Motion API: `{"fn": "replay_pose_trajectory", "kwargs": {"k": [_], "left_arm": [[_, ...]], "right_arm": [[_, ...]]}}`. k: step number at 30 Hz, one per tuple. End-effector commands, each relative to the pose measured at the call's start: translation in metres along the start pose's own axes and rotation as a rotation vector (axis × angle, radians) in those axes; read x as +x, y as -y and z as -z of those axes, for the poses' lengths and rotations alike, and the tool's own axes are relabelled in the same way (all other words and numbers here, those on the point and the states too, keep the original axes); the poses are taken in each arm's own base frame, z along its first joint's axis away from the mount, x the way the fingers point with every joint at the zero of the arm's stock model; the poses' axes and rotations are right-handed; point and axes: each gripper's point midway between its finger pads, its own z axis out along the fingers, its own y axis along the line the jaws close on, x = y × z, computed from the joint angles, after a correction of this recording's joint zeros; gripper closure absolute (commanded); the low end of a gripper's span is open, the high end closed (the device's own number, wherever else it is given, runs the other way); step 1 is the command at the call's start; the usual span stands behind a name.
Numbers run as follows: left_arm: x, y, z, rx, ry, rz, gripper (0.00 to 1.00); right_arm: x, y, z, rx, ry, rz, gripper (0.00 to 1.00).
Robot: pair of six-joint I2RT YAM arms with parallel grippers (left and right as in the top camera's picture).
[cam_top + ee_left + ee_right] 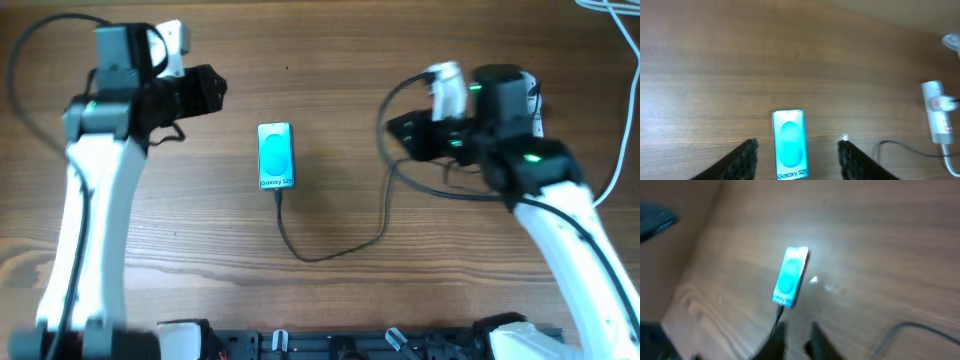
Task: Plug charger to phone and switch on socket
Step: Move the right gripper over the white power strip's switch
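The phone point(276, 155) lies flat mid-table with its cyan screen up; it also shows in the left wrist view point(789, 145) and the right wrist view point(791, 275). The black charger cable point(330, 250) is plugged into the phone's lower end point(779, 311) and loops right under the right arm. The white socket point(935, 114) lies to the right of the phone and is hidden under the right arm in the overhead view. My left gripper point(215, 90) is open and empty, hovering short of the phone point(796, 150). My right gripper point(400, 130) is narrowly open and empty point(797, 337), away from the plug.
A thicker white cord point(622, 35) runs along the far right edge of the wooden table point(330, 60). A dark rail point(340, 345) lies along the front edge.
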Motion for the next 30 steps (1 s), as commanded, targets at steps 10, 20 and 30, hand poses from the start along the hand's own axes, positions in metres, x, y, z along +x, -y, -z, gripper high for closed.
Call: {"fn": "replay_pose_trajectory", "kwargs": {"k": [10, 20, 30], "left_arm": [[-0.007, 0.017, 0.044, 0.031, 0.091, -0.002, 0.0], [-0.007, 0.017, 0.044, 0.031, 0.089, -0.002, 0.0], [-0.007, 0.017, 0.044, 0.031, 0.089, -0.002, 0.0]], "right_arm": [[-0.025, 0.129, 0.116, 0.28, 0.246, -0.313, 0.96], [-0.012, 0.255, 0.168, 0.451, 0.374, -0.6, 0.96], [-0.01, 0.33, 0.145, 0.428, 0.381, -0.69, 0.96]]}}
